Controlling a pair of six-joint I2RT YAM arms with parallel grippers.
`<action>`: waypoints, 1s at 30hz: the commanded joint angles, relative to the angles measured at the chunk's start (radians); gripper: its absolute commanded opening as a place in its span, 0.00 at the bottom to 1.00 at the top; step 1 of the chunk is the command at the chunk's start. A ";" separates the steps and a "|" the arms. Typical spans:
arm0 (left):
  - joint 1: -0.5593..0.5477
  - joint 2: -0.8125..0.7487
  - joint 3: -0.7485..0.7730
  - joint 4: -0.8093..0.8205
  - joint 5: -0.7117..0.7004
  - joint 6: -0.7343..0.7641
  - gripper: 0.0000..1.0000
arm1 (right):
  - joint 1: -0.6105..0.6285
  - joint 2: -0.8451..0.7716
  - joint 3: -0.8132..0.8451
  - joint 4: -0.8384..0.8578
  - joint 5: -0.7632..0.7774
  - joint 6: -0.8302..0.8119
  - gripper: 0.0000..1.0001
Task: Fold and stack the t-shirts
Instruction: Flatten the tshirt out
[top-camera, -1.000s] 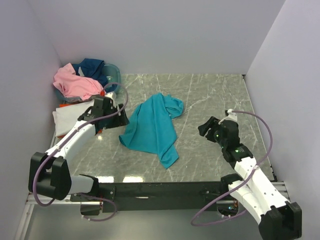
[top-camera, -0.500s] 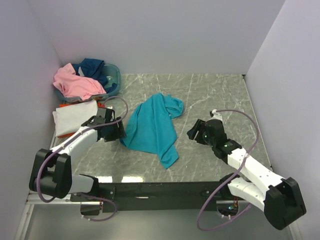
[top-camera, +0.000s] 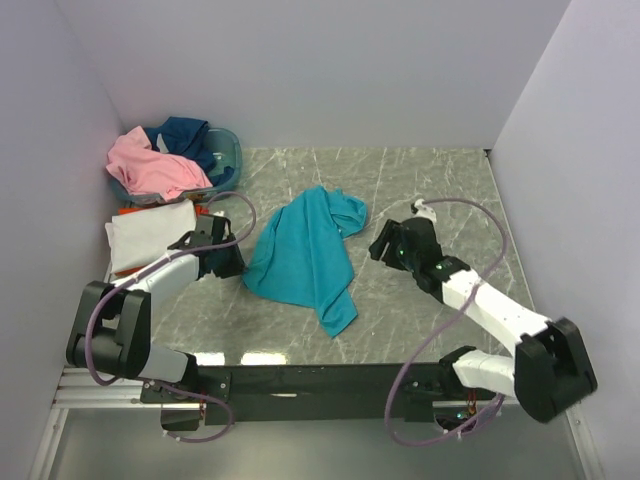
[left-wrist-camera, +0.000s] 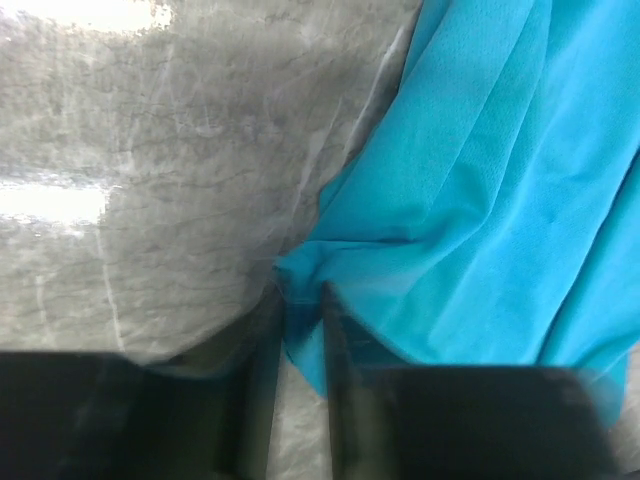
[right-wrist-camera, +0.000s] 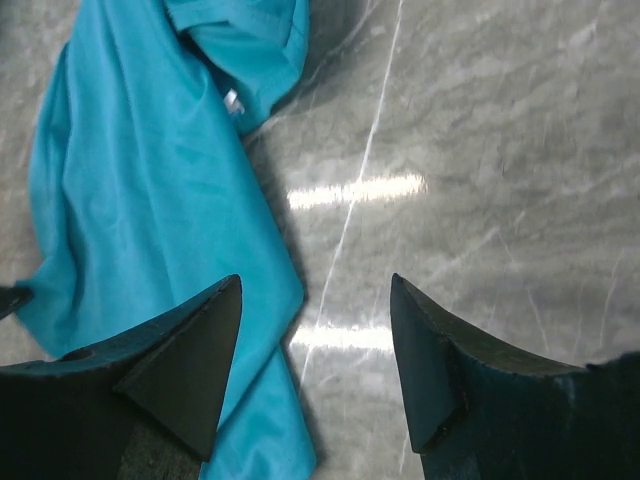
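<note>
- Evidently the spreading step: the teal t-shirt (top-camera: 305, 255) lies in the middle of the table (top-camera: 440, 180), not yet flat; next, its 2 sides need drawing apart
- shirt: 1 crumpled heap, long soft ridges, narrow tail towards the arms
- right gripper (right-wrist-camera: 315, 285): jaws wide, empty, beside the right edge
- left gripper (left-wrist-camera: 297, 300): jaws narrow, pinching the left hem corner

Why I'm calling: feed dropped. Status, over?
Left pincer pinching teal shirt edge. Right pincer open, beside shirt. Other shirts heaped left, not blocking.
</note>
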 joint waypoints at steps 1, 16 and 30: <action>0.008 0.001 -0.012 0.063 0.030 -0.011 0.17 | 0.002 0.105 0.127 0.042 0.055 -0.040 0.68; 0.040 -0.109 -0.067 0.026 -0.002 -0.053 0.00 | -0.091 0.584 0.486 0.063 -0.095 -0.069 0.68; 0.056 -0.086 -0.037 0.055 0.010 -0.056 0.00 | -0.133 0.775 0.606 0.079 -0.207 -0.069 0.27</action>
